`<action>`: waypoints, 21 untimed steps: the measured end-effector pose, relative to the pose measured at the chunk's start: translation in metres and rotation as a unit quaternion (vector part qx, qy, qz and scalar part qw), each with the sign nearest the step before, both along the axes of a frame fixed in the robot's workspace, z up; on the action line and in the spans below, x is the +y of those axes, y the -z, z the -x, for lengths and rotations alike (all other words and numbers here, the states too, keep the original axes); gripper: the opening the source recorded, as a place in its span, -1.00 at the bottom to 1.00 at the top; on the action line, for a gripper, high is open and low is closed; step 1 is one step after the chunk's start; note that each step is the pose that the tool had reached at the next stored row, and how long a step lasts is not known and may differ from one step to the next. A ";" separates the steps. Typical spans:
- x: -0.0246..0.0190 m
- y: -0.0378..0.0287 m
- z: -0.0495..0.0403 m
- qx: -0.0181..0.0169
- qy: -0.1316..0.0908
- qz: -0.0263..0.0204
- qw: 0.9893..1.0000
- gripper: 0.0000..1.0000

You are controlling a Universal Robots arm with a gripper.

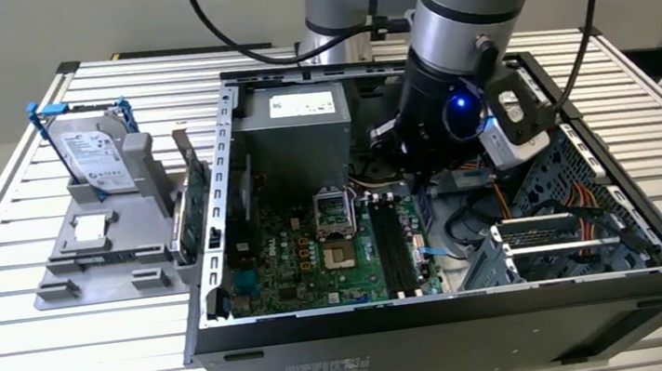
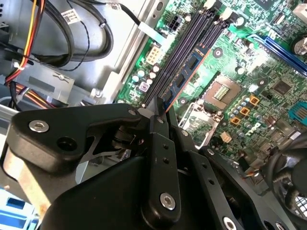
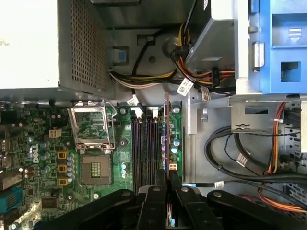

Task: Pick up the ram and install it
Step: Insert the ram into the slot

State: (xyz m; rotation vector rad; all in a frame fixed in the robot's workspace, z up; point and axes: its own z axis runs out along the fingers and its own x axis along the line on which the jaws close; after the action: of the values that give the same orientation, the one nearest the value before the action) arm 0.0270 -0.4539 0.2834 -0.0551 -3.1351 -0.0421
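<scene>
Inside the open computer case [image 1: 449,339] on the slatted bench [image 1: 77,364], at the memory slots [image 3: 144,143] just to the exterior view's right of the CPU socket [image 1: 334,232]: installation step in hand, pick-up done. Gripper [image 3: 168,176] pinched narrow on the ram [image 3: 166,127], holding it by its upper edge, board on edge and running lengthwise along the slots. In the second wrist view, the ram [image 2: 184,79] shown as a blue-green strip with black chips, reaching from the gripper [image 2: 156,112] out along the dark slot rails [image 2: 192,38]. Cannot tell whether the ram's lower edge has entered a slot or hangs just above one; the two wrist views place it to opposite sides of the rails, which suggests it sits higher than the motherboard [image 1: 296,264]. Arm reaching down into the right half of the case in the exterior view, with the power supply [image 1: 293,124] at the far left inside the case and cable bundles [image 3: 230,153] close beside the slots.

By judgement, seating calls for the ram's length kept parallel to one slot, the edge centred over it, end latches open, and a straight, even press downward with no tilt. Worth minding the cables nearby and any sideways load on the thin board.
</scene>
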 end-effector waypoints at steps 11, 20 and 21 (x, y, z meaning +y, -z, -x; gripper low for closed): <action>-0.0023 0.0061 0.0000 0.000 0.000 0.000 1.000 -1.00; -0.0037 0.0108 0.0002 0.000 0.000 0.000 1.000 -1.00; -0.0037 0.0118 0.0002 0.000 0.000 0.000 1.000 -1.00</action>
State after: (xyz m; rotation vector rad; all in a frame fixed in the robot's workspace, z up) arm 0.0268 -0.4575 0.2716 -0.0552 -3.1351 -0.0420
